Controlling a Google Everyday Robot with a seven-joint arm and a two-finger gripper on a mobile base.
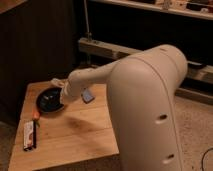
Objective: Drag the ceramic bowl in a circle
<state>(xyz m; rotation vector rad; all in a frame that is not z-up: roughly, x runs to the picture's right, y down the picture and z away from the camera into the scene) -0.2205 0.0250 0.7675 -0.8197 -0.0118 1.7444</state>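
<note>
Left of centre in the frame, the ceramic bowl is seen on the wooden worktop, near its far left corner (glossy black, round, shallow, sitting flat). The hand is located at the bowl's right rim, reached in from the right by the white arm. Its fingers are read as pressed together; whether the rim is actually pinched between them cannot be told. A small blue block is noted on the worktop, just right of the hand. A pale scrap is visible just above the bowl's upper right edge (what it is cannot be told). Below the bowl, a small orange item is found just apart from its lower left rim. Further down, at the lower left of the frame, a flat white-and-dark packet is laid lengthwise near the worktop's left edge. The right half of the frame is filled by the arm's bulky white housing. Dark shelving is seen behind, speckled floor at the far right.
</note>
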